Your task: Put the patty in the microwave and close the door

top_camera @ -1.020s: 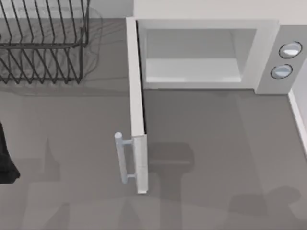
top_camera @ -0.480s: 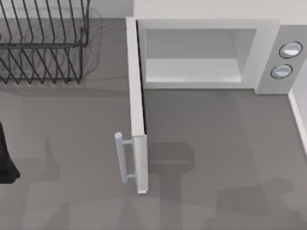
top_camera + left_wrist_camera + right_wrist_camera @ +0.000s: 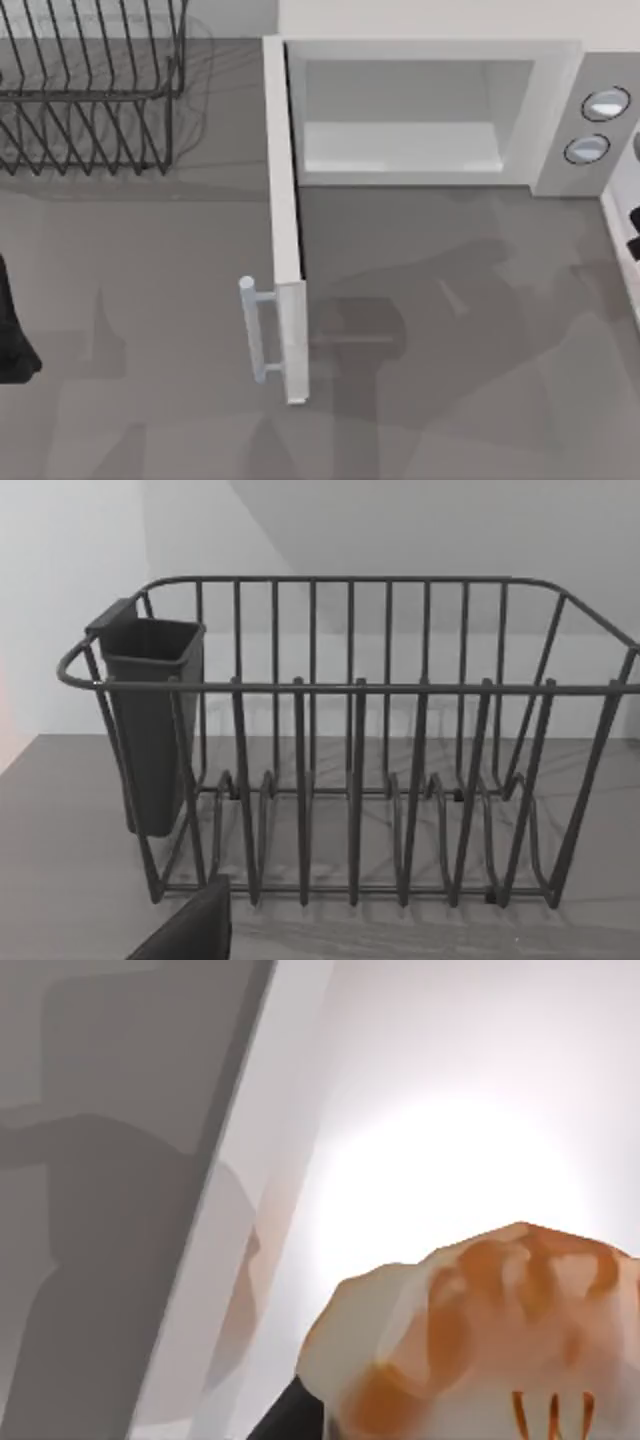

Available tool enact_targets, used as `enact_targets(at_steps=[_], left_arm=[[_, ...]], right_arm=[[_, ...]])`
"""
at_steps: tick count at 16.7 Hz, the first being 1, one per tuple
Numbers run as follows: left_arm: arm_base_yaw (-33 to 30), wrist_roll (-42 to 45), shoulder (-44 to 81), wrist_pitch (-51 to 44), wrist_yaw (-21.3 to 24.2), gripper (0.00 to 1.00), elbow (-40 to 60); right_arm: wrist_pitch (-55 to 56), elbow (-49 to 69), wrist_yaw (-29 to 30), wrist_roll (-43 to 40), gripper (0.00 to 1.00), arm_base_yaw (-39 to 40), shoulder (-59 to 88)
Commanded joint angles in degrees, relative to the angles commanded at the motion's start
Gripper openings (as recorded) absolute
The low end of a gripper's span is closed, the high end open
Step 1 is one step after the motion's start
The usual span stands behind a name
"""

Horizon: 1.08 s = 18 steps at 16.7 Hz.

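Note:
The white microwave [image 3: 555, 120] stands at the back of the table, its pale cavity bare. The door [image 3: 285, 210] is swung fully open toward the front, with its bar handle [image 3: 253, 330] on the left face. The orange-brown patty [image 3: 480, 1330] looms very close in the right wrist view, against a white surface [image 3: 450, 1110]. A dark part of my right arm [image 3: 632, 228] shows at the right edge, over a white ledge [image 3: 620, 255]. My left arm [image 3: 10, 330] is parked at the far left edge.
A black wire rack [image 3: 90, 90] stands at the back left, with a dark cup [image 3: 150, 720] hung on one end. The open door divides the table's middle. Two round knobs [image 3: 597, 125] sit on the microwave's side panel.
The right arm's shadow has swept up and across the table's right half. A dark part of the right arm now shows at the right edge. Door and left arm have not moved.

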Motion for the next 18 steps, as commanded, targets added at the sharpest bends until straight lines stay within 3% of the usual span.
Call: enact_targets(at_steps=[11, 14, 18], left_arm=[[0.0, 0.0, 0.0, 0.0, 0.0, 1.00, 0.0], [0.0, 0.0, 0.0, 0.0, 0.0, 1.00, 0.0], [0.0, 0.0, 0.0, 0.0, 0.0, 1.00, 0.0]], right_arm=[[55.2, 10.0, 19.8, 30.3, 0.00, 29.5, 29.5], [62.4, 11.7, 23.7, 34.7, 0.00, 33.8, 33.4], [64.2, 12.2, 24.8, 35.8, 0.00, 34.9, 34.4]])
